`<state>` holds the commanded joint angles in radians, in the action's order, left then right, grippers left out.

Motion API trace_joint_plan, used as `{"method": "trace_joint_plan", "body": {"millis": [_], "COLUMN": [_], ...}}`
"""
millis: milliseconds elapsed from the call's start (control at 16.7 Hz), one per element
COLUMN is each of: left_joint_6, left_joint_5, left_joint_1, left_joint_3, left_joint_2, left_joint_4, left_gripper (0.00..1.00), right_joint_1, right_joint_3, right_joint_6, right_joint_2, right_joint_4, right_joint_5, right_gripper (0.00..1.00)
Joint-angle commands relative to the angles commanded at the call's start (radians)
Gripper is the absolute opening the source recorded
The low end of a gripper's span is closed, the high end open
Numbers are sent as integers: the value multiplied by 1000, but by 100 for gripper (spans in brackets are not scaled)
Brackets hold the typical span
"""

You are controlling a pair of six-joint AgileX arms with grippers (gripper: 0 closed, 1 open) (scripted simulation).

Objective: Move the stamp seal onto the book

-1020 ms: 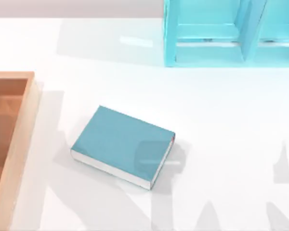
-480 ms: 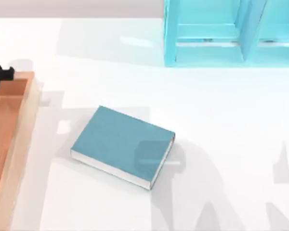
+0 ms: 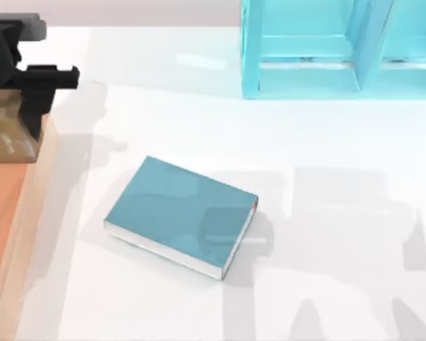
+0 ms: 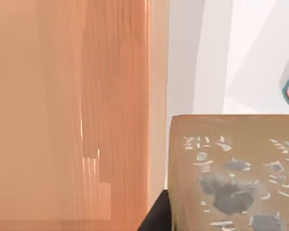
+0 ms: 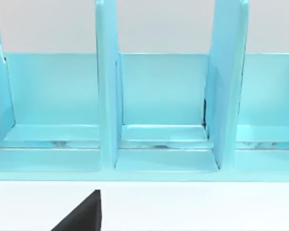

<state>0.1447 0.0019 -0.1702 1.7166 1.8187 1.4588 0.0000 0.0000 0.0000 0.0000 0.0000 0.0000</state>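
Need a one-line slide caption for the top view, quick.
Left tool holds the stamp seal above the wooden tray, left of the book.

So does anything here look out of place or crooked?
Only mildly: the book lies askew on the table, not square to its edges. The left claw holds the stamp seal above the wooden tray. Nothing looks spilled or damaged.

Tan-brown stamp seal [image 3: 11,135] with grey-white flecks under the black left gripper [image 3: 18,117]; teal book [image 3: 181,217], white page edges, beyond it.
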Motion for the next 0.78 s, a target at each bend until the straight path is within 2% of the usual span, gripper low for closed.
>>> {"method": "trace_joint_plan", "body": {"millis": [300, 420, 540, 780], "left_joint_6": [0, 36, 113, 336], "left_joint_5": [1, 1, 1, -1], "left_joint_1": [1, -35, -109, -335], "left_joint_3": [-2, 4, 9, 14], "left_joint_2": [7, 38, 86, 195], "left_joint_4": [-3, -18, -57, -165], "left_gripper": [0, 0, 0, 0], "right_joint_1": [0, 0, 0, 0], "right_joint_3": [0, 0, 0, 0], "right_joint_6": [0, 0, 0, 0], "right_joint_2": [0, 0, 0, 0], "right_joint_4": [0, 0, 0, 0], "right_joint_5": [0, 0, 0, 0], "right_gripper": [100, 100, 100, 100]}}
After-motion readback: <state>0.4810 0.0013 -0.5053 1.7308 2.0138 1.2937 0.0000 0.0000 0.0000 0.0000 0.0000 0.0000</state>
